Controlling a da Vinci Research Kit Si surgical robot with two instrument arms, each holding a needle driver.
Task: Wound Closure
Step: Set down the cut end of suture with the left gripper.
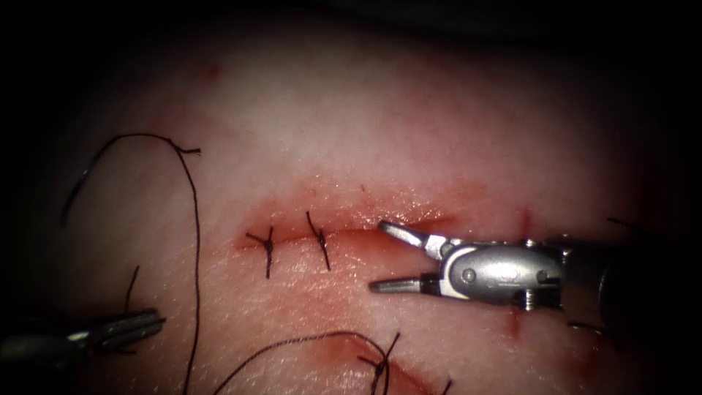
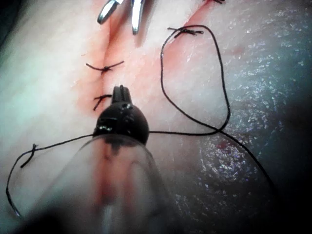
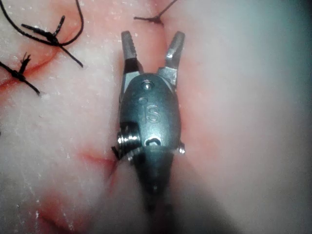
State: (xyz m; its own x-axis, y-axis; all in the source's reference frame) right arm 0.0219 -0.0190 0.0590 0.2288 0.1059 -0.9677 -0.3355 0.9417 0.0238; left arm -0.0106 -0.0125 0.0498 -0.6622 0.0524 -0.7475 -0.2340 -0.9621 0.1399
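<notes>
My right tool (image 1: 376, 256) lies over the cut (image 1: 351, 232) in the tissue (image 1: 409, 132), jaws open and holding nothing; the right wrist view shows the same spread jaws (image 3: 153, 38). Left of it, two tied stitches (image 1: 268, 245) (image 1: 318, 241) cross the cut. My left tool (image 1: 155, 319) rests low on the left with its jaws shut (image 2: 119, 90). Dark thread (image 1: 197, 241) runs down the tissue beside it and passes under its wrist (image 2: 195, 132). Whether the jaws pinch any thread cannot be made out.
A second red line low on the tissue carries a knotted stitch (image 1: 380, 362), with a thread loop (image 1: 322, 335) leading into it. Red fluid (image 1: 439, 201) stains the cut's edges. A loose thread end (image 1: 191, 151) lies at the upper left.
</notes>
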